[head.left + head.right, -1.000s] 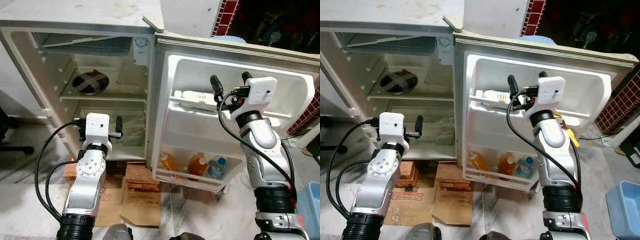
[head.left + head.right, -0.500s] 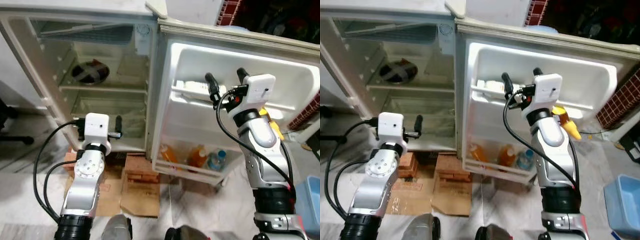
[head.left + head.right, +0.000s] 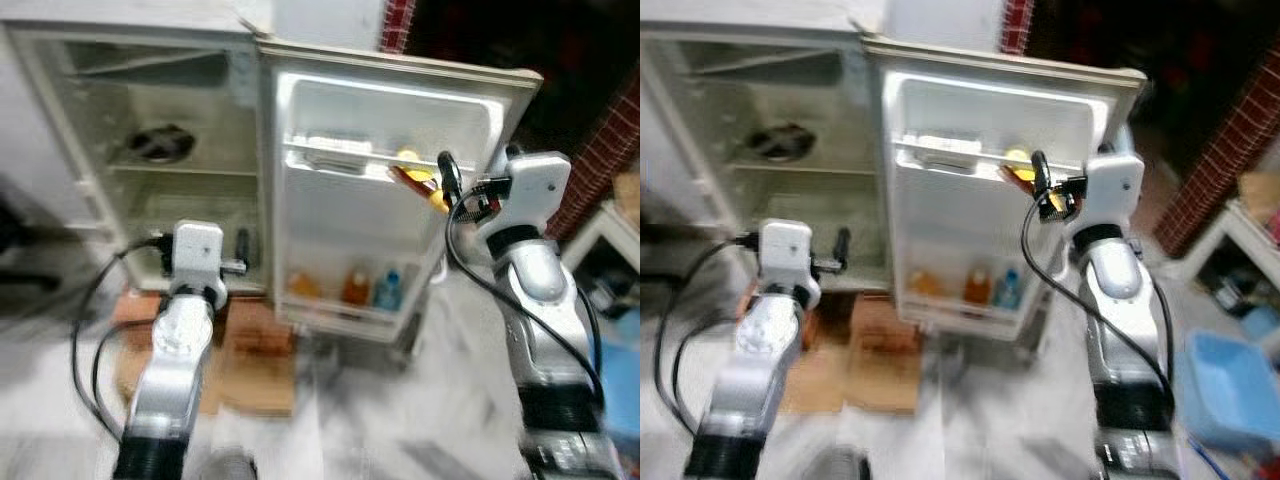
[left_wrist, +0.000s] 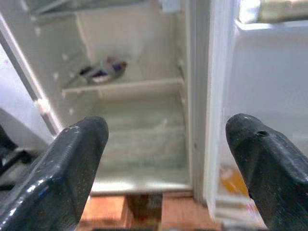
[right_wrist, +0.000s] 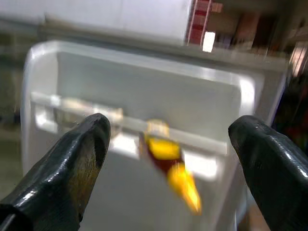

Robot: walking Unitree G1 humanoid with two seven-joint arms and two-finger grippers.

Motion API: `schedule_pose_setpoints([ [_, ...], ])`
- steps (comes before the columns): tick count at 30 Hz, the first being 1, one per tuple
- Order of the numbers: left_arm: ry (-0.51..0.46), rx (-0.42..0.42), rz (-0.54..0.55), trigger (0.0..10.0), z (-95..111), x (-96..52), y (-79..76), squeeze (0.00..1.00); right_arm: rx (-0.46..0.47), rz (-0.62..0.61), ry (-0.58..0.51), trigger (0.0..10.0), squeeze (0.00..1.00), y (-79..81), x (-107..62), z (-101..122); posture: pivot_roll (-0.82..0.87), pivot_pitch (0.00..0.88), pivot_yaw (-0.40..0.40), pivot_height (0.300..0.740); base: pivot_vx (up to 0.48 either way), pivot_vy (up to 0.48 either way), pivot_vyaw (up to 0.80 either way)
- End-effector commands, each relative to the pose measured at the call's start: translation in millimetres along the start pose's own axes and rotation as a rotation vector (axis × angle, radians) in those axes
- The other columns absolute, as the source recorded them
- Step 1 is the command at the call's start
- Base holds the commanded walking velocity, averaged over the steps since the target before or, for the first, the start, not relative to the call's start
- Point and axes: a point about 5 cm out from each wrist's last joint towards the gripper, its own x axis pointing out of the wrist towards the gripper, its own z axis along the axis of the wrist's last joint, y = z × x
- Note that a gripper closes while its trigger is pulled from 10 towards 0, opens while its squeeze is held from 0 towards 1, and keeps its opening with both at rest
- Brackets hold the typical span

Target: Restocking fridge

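Note:
The fridge (image 3: 70, 150) stands open, its door (image 3: 380, 115) swung out to the right. A dark round dish (image 3: 160, 143) rests on a shelf inside. The door's upper shelf holds a white box (image 3: 335, 150) and a tilted yellow and red bottle (image 3: 415, 170). Its bottom shelf holds two orange bottles (image 3: 355, 288) and a water bottle (image 3: 388, 290). My right gripper (image 5: 171, 127) is open and holds nothing, a little off the door's right end, facing the tilted bottle. My left gripper (image 4: 166, 130) is open, low before the fridge's lower compartment. The head views are blurred.
Flattened cardboard and bricks (image 3: 255, 360) lie on the floor under the fridge front. A blue bin (image 3: 1230, 385) sits on the floor at the right. A red brick wall (image 3: 1220, 150) rises behind it.
The whole view has shifted and blurred, and the fridge looks farther off. My right gripper now stands by the door's right end, where before it was in front of the upper shelf.

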Motion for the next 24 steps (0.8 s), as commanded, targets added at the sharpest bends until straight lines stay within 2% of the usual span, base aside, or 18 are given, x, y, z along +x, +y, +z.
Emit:
schedule_pose_setpoints([
  [1, -0.001, 0.01, 0.024, 10.0, 4.3, 4.3, 4.1, 0.0, 0.016, 0.053, 0.012, 10.0, 0.0, 8.8, 3.4, 0.2, 0.05, 0.0, -0.037, 0.74, 0.0, 0.0, 0.0],
  [3, 0.03, 0.032, 0.049, 10.0, 0.6, 4.9, 7.3, 0.0, 0.015, 0.079, 0.036, 10.0, 0.0, 12.5, 2.4, -4.6, 0.05, 0.0, -0.037, 0.74, 0.0, 0.0, 0.0],
  [7, 0.068, 0.004, 0.097, 10.0, -4.3, 4.2, 16.1, 0.0, 0.06, 0.161, 0.09, 10.0, 0.0, 23.5, 4.7, -15.2, 0.06, 0.0, -0.036, 0.74, 0.0, 0.0, 0.0],
  [12, 0.086, 0.001, 0.102, 10.0, -7.1, 1.3, 18.5, 0.0, 0.061, 0.197, 0.103, 10.0, 0.0, 30.9, 4.3, -17.7, 0.06, 0.0, -0.04, 0.74, 0.0, 0.0, 0.0],
  [17, 0.112, 0.0, 0.118, 10.0, -9.9, -0.3, 19.9, 0.0, 0.058, 0.267, 0.172, 10.0, 0.0, 43.3, -2.7, -30.1, 0.06, 0.0, -0.043, 0.74, 0.0, 0.0, 0.0],
  [20, 0.122, 0.004, 0.116, 10.0, -10.8, -0.9, 18.6, 0.0, 0.029, 0.314, 0.177, 10.0, 0.0, 50.0, -0.9, -32.1, 0.06, 0.0, -0.041, 0.74, 0.0, 0.0, 0.0],
  [24, 0.121, -0.005, 0.112, 10.0, -10.3, -1.6, 18.8, 0.0, 0.04, 0.295, 0.18, 10.0, 0.0, 50.0, 2.9, -31.0, 0.06, 0.0, -0.043, 0.74, 0.0, 0.0, 0.0],
])
